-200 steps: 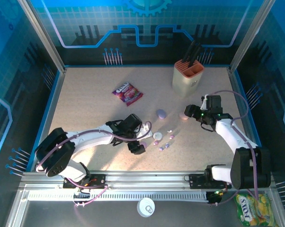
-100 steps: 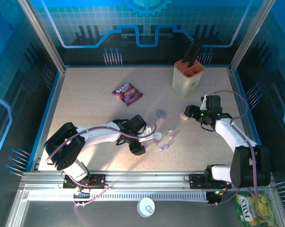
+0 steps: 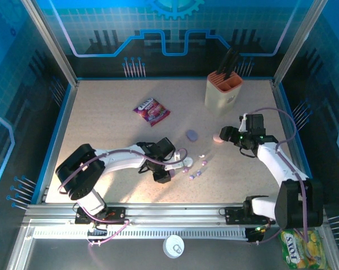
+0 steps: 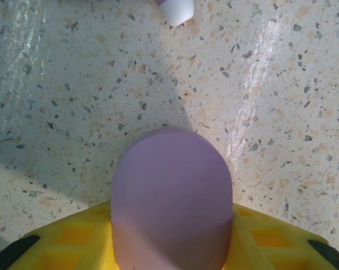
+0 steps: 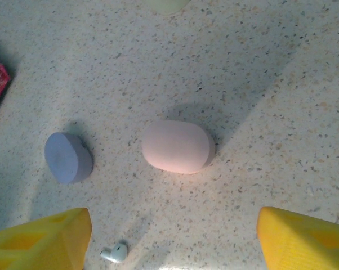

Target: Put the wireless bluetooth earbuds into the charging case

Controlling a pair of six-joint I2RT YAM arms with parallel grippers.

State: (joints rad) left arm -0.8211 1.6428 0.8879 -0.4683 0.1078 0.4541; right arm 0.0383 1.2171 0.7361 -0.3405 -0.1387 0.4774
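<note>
Left gripper [image 3: 164, 175] is low on the table [image 3: 102, 112]. Its wrist view has a smooth lilac piece [image 4: 172, 197] wedged between the yellow fingers [image 4: 62, 239], no gap showing on either side. Pinched, I'd say, though it's too close to tell bud from case. Loose buds [image 3: 197, 170] lie scattered just right of it, with 1 white bud [image 5: 114, 253] nearer the right arm. Right gripper [image 5: 172, 225] hangs with jaws spread wide over the pink case [image 5: 178, 146], and the lilac case [image 5: 68, 157] sits near it. This looks like the pick-up step, with nothing seated yet. Next calls for a clean lift, then an opened case to drop into, since both cases look shut.
</note>
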